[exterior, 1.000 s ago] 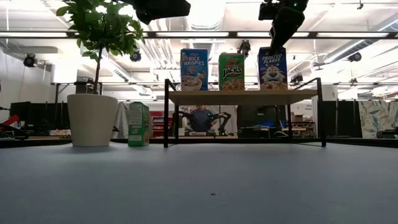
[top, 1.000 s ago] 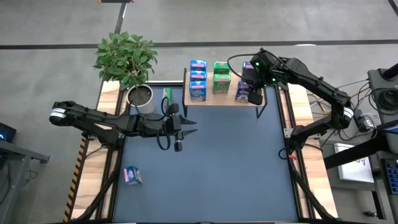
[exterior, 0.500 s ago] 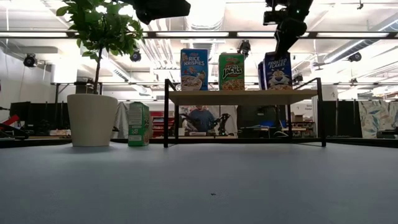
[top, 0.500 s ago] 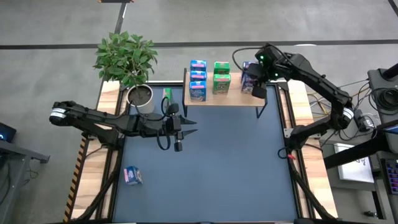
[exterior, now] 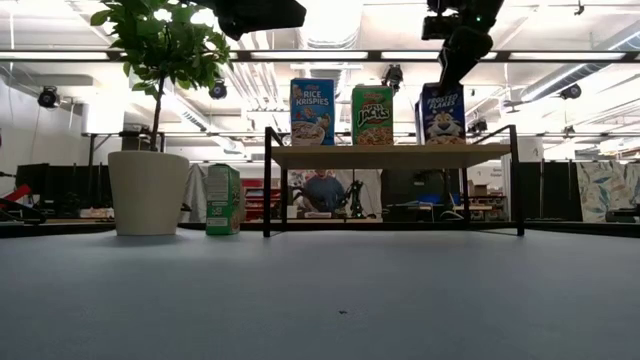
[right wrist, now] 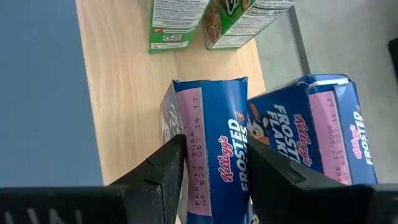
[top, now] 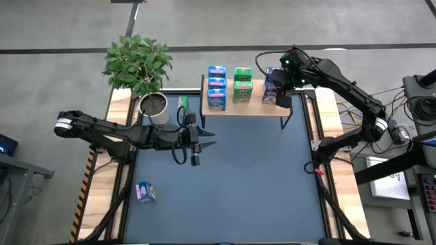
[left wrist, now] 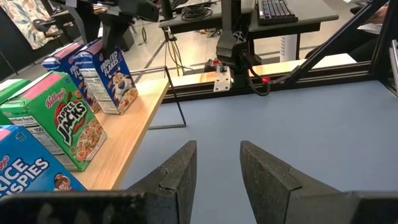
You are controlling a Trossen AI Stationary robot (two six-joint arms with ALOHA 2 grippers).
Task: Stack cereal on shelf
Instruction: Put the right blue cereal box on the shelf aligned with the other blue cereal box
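Blue mat [top: 238,177] mostly bare. Right gripper [top: 282,94] pinches a Frosted Flakes box [right wrist: 219,143] on the shelf [top: 245,107], beside another. Left gripper [top: 198,138] waits spread over the mat. Cereal looks light, crushable cardboard; grip narrow sides gently.

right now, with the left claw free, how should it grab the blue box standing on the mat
From straight above, closing the left claw across the narrower width of the light blue box. It seems to stand upright, slightly askew on the mat, nothing beside it, so turn the wrist to match. The right claw holds a dark blue box.
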